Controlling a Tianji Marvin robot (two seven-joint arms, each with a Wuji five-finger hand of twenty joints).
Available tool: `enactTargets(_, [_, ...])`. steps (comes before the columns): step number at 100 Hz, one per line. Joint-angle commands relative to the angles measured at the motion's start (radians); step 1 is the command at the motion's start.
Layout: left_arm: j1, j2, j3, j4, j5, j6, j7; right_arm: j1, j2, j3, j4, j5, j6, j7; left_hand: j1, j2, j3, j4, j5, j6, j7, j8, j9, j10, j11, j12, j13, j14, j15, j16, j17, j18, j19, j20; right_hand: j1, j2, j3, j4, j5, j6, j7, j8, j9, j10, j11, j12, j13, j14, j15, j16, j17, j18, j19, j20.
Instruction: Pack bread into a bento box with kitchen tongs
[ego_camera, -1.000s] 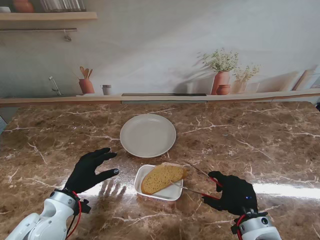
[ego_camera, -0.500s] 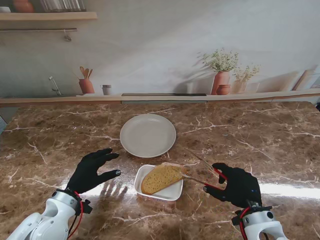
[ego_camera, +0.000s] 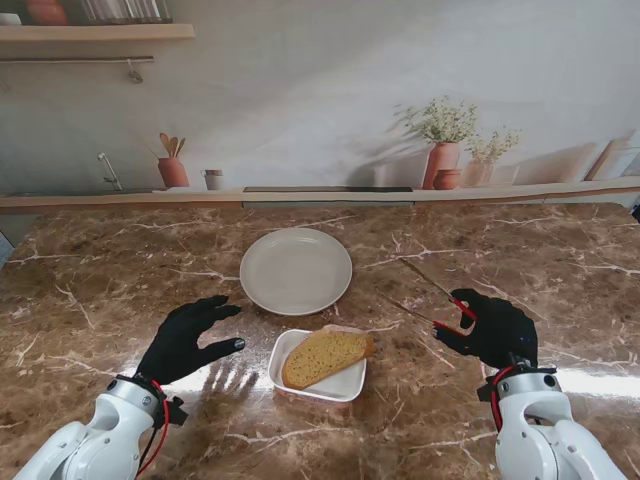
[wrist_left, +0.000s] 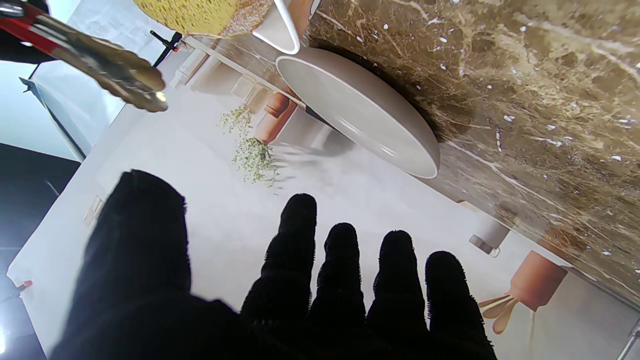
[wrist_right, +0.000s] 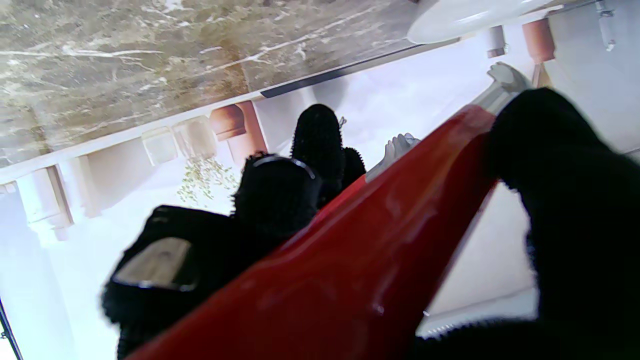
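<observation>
From the stand, the bread slice (ego_camera: 327, 356) lies in the white bento box (ego_camera: 350, 384) at near centre of the marble surface (ego_camera: 120, 270); the empty plate (ego_camera: 296, 270) sits just beyond; the left hand (ego_camera: 187, 340) hovers left of the box, fingers spread, holding nothing; the right hand (ego_camera: 492, 328) grips the red-handled tongs (ego_camera: 432, 300), tips apart, right of the plate.

Left wrist: spread fingers (wrist_left: 295, 250); plate (wrist_left: 360, 107), box (wrist_left: 280, 25) and tongs (wrist_left: 100, 60) ahead.

Right wrist: fingers (wrist_right: 280, 200) wrap the red tong handle (wrist_right: 350, 250).

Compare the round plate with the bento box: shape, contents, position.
The round plate is a circle; the bento box is a rectangle with rounded corners. The plate holds nothing; the box holds the slice of bread, one end overhanging its rim. The plate lies farther from me, the box nearer, between the left robot hand and the right robot hand. Both are white and rest on the marble table.
</observation>
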Motion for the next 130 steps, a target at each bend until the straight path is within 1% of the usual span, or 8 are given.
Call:
enactTargets(1, [0.0,0.001,0.006,-0.001,0.002,-0.001,-0.004,0.035,0.003,-0.002,0.048,0.016,0.024,0.031,0.0,0.036,-0.034,0.036,0.005,-0.027,0.004,0.002,-0.018,-0.012,-0.025,-0.011,-0.031,-0.042,-0.029,-0.01,-0.002,-0.013,-0.015,-0.001,0.013,0.033,0.101,-0.011,0.022,-0.038,0.015,0.017,0.011,-0.024,0.002,-0.016,0.039,-0.003,0.017,-0.004,0.083,-0.124,0.17,0.026])
enactTargets(35, [-0.003,0.003,0.001,-0.011,0.006,-0.001,-0.013,0.248,0.005,-0.1,0.334,0.119,0.043,0.062,-0.003,0.035,-0.034,0.036,0.004,-0.029,0.005,0.002,-0.018,-0.013,-0.025,-0.011,-0.032,-0.042,-0.029,-0.01,-0.003,-0.014,-0.015,-0.002,0.0,0.023,0.14,-0.021,0.009,-0.043,0.013,0.017,-0.008,-0.02,0.005,-0.017,0.008,0.017,0.001,-0.005,0.017,-0.053,0.14,0.015])
enactTargets(48, [-0.001,0.003,0.001,-0.011,0.011,-0.005,-0.012,0.306,0.007,-0.144,0.407,0.131,0.051,0.066,-0.002,0.035,-0.033,0.036,0.004,-0.029,0.005,0.002,-0.017,-0.013,-0.026,-0.011,-0.032,-0.042,-0.03,-0.011,-0.002,-0.013,-0.016,-0.003,-0.018,0.02,0.148,-0.027,-0.012,-0.041,0.006,0.015,-0.028,-0.022,0.004,-0.02,-0.013,0.02,-0.007,-0.005,-0.012,-0.046,0.124,0.017])
enactTargets(63, [0.001,0.004,-0.001,-0.012,0.009,-0.004,-0.017,0.36,0.009,-0.19,0.464,0.142,0.069,0.085,-0.002,0.036,-0.033,0.036,0.003,-0.028,0.004,0.002,-0.018,-0.013,-0.027,-0.012,-0.033,-0.042,-0.031,-0.011,-0.002,-0.013,-0.013,-0.001,-0.033,0.027,0.126,-0.029,-0.064,-0.037,-0.015,0.011,-0.092,-0.022,-0.01,-0.031,-0.09,0.036,-0.057,-0.008,-0.113,-0.013,0.054,0.023])
enactTargets(72, [0.003,0.003,-0.003,-0.014,0.009,-0.001,-0.016,0.381,0.01,-0.211,0.478,0.144,0.099,0.101,-0.001,0.036,-0.033,0.036,0.002,-0.029,0.003,0.001,-0.018,-0.013,-0.027,-0.012,-0.032,-0.043,-0.031,-0.011,-0.002,-0.013,-0.012,-0.001,-0.043,0.054,0.078,-0.024,-0.111,-0.038,-0.042,0.012,-0.151,-0.027,-0.026,-0.044,-0.17,0.043,-0.119,0.001,-0.214,0.019,-0.028,0.056])
enactTargets(88, [0.003,0.003,-0.007,-0.016,0.011,-0.002,-0.015,0.411,0.018,-0.235,0.501,0.14,0.138,0.15,0.001,0.036,-0.033,0.036,0.003,-0.026,0.003,0.001,-0.018,-0.011,-0.028,-0.012,-0.033,-0.042,-0.032,-0.011,-0.003,-0.012,-0.013,-0.001,-0.053,0.115,-0.066,0.03,-0.158,-0.028,-0.08,0.007,-0.211,-0.023,-0.04,-0.058,-0.258,0.057,-0.196,-0.002,-0.352,0.065,-0.168,0.079])
enactTargets(113, [0.005,0.003,-0.008,-0.015,0.009,0.001,-0.014,0.421,0.031,-0.249,0.507,0.126,0.174,0.219,0.004,0.035,-0.033,0.036,0.003,-0.025,0.002,0.001,-0.018,-0.011,-0.027,-0.012,-0.032,-0.042,-0.031,-0.012,-0.003,-0.011,-0.011,0.0,-0.142,0.066,0.016,0.035,-0.268,-0.006,-0.142,0.014,-0.389,-0.013,-0.148,-0.146,-0.495,0.093,-0.553,-0.124,-0.674,0.127,-0.591,0.076])
enactTargets(130, [0.004,0.002,-0.006,-0.015,0.009,0.001,-0.011,0.41,0.033,-0.242,0.495,0.108,0.175,0.217,0.004,0.034,-0.034,0.035,0.004,-0.026,0.003,0.001,-0.018,-0.012,-0.026,-0.011,-0.032,-0.043,-0.03,-0.011,-0.003,-0.012,-0.011,0.0,-0.19,0.087,0.024,0.033,-0.334,0.009,-0.187,0.016,-0.536,-0.008,-0.234,-0.22,-0.677,0.108,-0.812,-0.277,-0.85,0.124,-0.889,-0.019])
